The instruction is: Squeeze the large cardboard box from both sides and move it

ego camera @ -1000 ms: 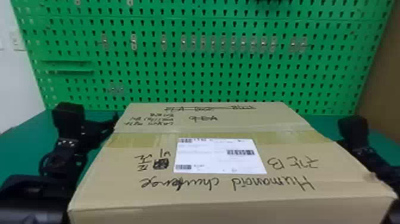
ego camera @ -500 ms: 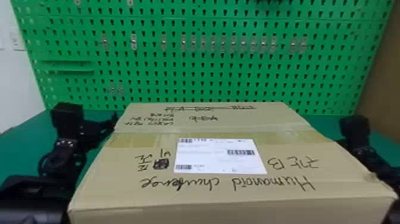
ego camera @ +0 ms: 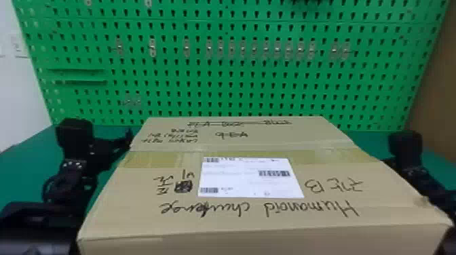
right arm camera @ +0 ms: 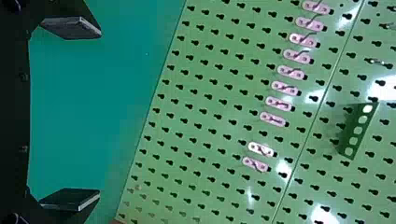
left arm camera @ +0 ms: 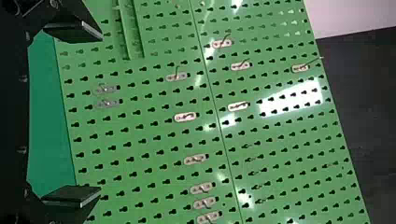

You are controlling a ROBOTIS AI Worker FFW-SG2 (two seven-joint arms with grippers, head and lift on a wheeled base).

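Note:
The large cardboard box [ego camera: 251,217], with a white label and handwriting on its taped top, lies flat at the centre front. On its left side is my left gripper [ego camera: 113,142], close by the box's far left edge. My right gripper [ego camera: 405,147] stands beyond the opposite side, partly hidden. Whether either arm presses on the cardboard, I cannot tell. The left wrist view has the left gripper [left arm camera: 101,114] open, its two flat fingers wide apart with nothing between them. Likewise open and holding nothing is the right gripper [right arm camera: 100,113] in the right wrist view.
A green pegboard [ego camera: 237,84] with small metal hooks rises behind the box. Green tabletop [ego camera: 20,152] shows on both sides of it. A brown panel [ego camera: 441,84] stands at the far right, a white wall [ego camera: 20,84] at the far left.
My left arm has shifted very slightly outward, to the left. The box and the right arm show no clear movement.

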